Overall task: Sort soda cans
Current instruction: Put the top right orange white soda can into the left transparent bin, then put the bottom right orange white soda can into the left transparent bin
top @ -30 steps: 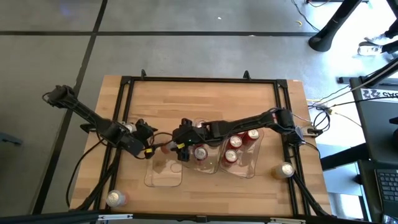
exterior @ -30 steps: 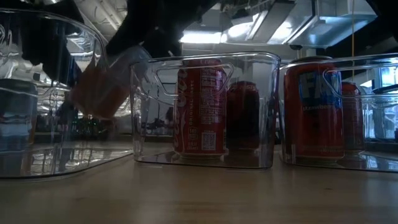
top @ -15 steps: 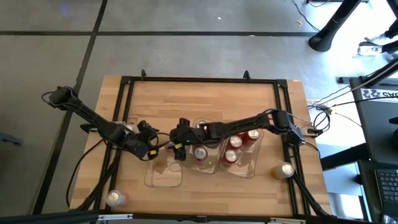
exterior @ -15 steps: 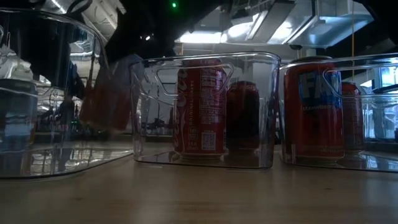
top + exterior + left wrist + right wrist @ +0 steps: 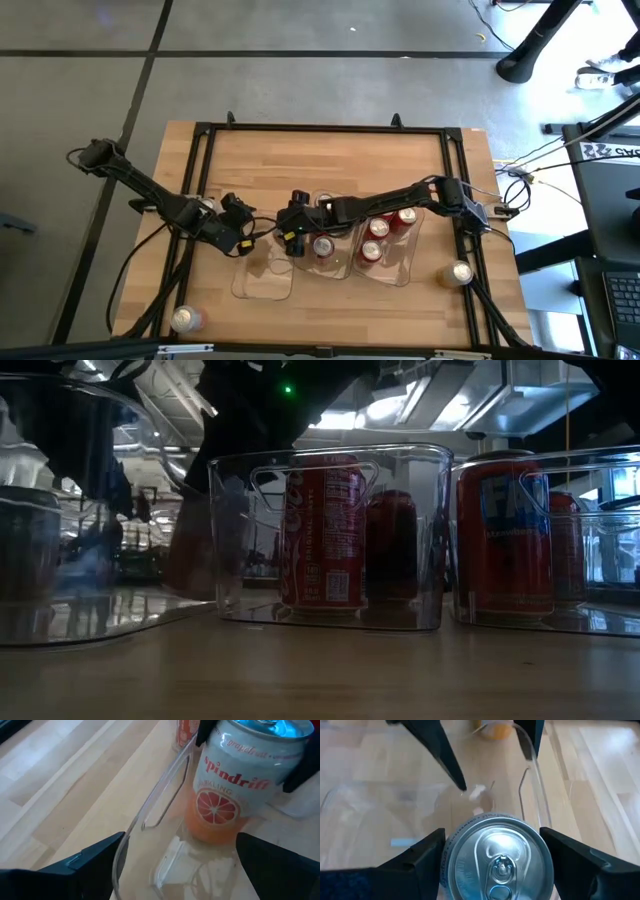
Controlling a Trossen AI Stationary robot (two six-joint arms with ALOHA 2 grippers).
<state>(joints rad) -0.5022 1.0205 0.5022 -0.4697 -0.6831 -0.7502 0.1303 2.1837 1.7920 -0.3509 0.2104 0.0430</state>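
Grapefruit can [image 5: 231,780], pale top half and orange lower half, silver lid: pinched by the right pincer [image 5: 293,237], one finger on each side of the body, as the right wrist view shows from above [image 5: 496,862]. It sits low inside the left clear tray [image 5: 262,285], close to the wall with the handle slot.

Red cans: two in the middle clear tray [image 5: 428,540], the nearer one [image 5: 322,532] upright at the front, a darker one [image 5: 390,545] behind it. More red cans stand in the right clear tray [image 5: 410,272], one large at the front in the low view [image 5: 504,538].

Silver-topped cans loose on the worktop [image 5: 330,160]: one near the right edge [image 5: 455,273], one at the front left corner [image 5: 184,319].

Left pincer [image 5: 240,222]: fingers spread, holding nothing, over the left tray and facing the grapefruit can. Its arm reaches in from the worktop's left edge.
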